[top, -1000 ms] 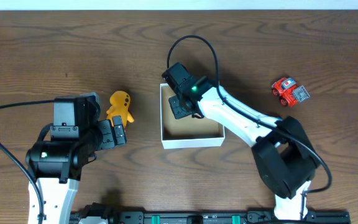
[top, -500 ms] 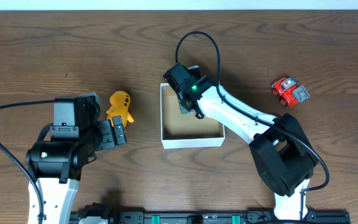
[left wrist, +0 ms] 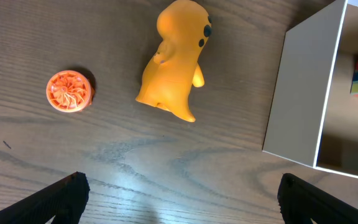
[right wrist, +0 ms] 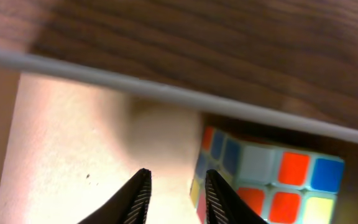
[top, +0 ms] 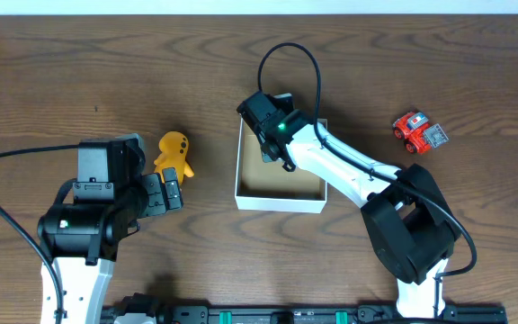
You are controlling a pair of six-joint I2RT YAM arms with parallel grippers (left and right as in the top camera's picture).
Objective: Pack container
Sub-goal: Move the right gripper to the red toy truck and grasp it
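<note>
The container [top: 277,203], a white-walled box with a tan inside, sits mid-table. My right gripper [top: 270,147] reaches into its far part. In the right wrist view the jaws [right wrist: 177,173] stand slightly apart with only tan floor between them. A colourful puzzle cube [right wrist: 272,180] lies just to their right against the white wall [right wrist: 166,93]. A yellow figure toy [top: 174,153] lies left of the box; it also shows in the left wrist view [left wrist: 173,62]. My left gripper [top: 171,192] is wide open and empty just below it, fingertips [left wrist: 73,186] over bare wood.
A red toy truck [top: 418,131] stands at the far right. A small orange disc [left wrist: 70,91] lies left of the yellow toy. The container's white side [left wrist: 297,87] shows at the right of the left wrist view. The right arm's cable loops above the box.
My right gripper has moved toward the container's far edge, and the container has shifted slightly to the right. The left arm has not moved.
</note>
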